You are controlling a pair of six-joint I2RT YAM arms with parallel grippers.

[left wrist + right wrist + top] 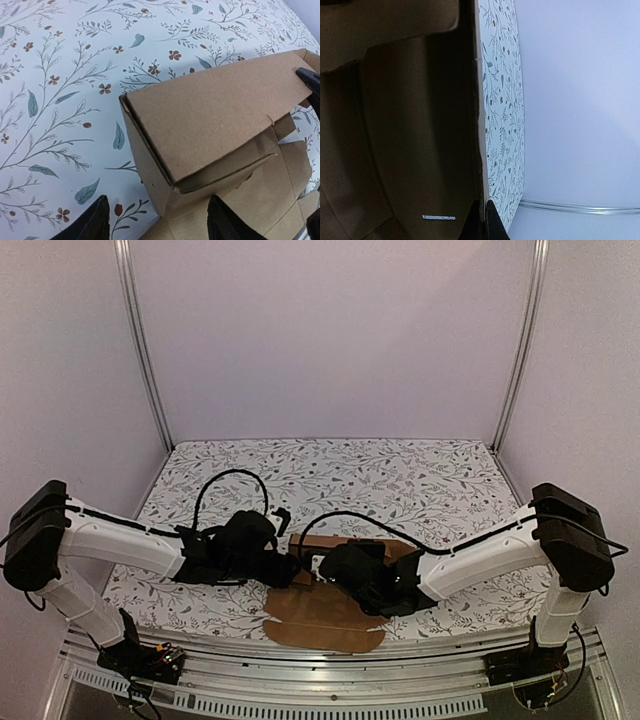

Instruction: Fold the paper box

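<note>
The paper box (pixel 325 618) lies half-formed at the near edge of the bench (pixel 400 480), one raised wall pinched edge-on by the right pincer (pixel 482 216), likely to hold it upright, while the left pincer (pixel 157 201) stands spread around the folded corner

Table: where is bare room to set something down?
Free: the far half of the table, from the back wall to the arms, both far corners too. Crowded: the near middle, where the left gripper and right gripper meet at the box.
</note>
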